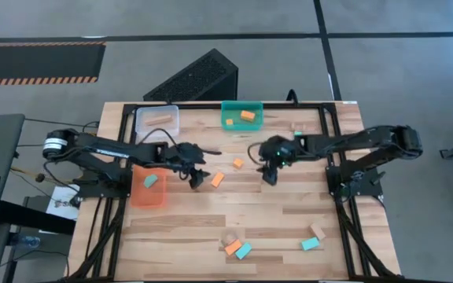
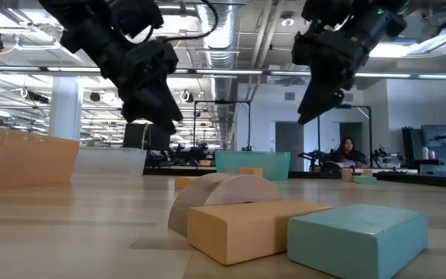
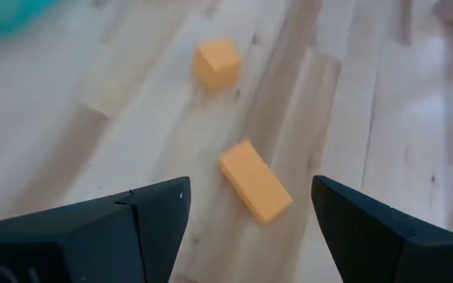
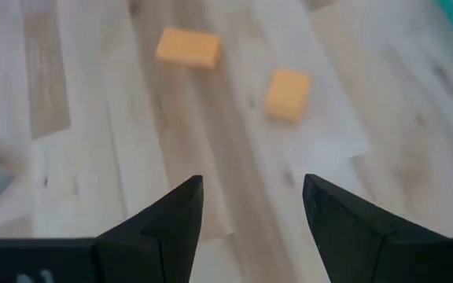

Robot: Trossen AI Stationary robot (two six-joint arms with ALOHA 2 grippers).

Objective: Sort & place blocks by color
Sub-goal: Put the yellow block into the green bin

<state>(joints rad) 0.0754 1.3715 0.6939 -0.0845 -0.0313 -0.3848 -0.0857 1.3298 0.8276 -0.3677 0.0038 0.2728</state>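
Note:
Two orange blocks lie flat mid-table: a long one (image 1: 217, 179) and a smaller one (image 1: 237, 163). My left gripper (image 1: 197, 178) hovers open just left of the long block; in its wrist view the long block (image 3: 255, 182) shows between the fingers, the small block (image 3: 217, 61) beyond. My right gripper (image 1: 270, 174) hovers open to the right of both, which its wrist view shows as the long block (image 4: 187, 46) and the small block (image 4: 288, 94). More blocks lie near the near edge: a tan arch (image 1: 230, 237), orange (image 1: 233, 248), teal (image 1: 244, 251), teal (image 1: 311, 244), tan (image 1: 317, 231).
An orange bin (image 1: 149, 196) at the left holds a teal block (image 1: 150, 181). A clear bin (image 1: 157, 126) at the far edge holds a tan block, and a teal bin (image 1: 230, 118) beside it holds two orange blocks (image 1: 248, 115). Bare wood lies between the grippers and the near blocks.

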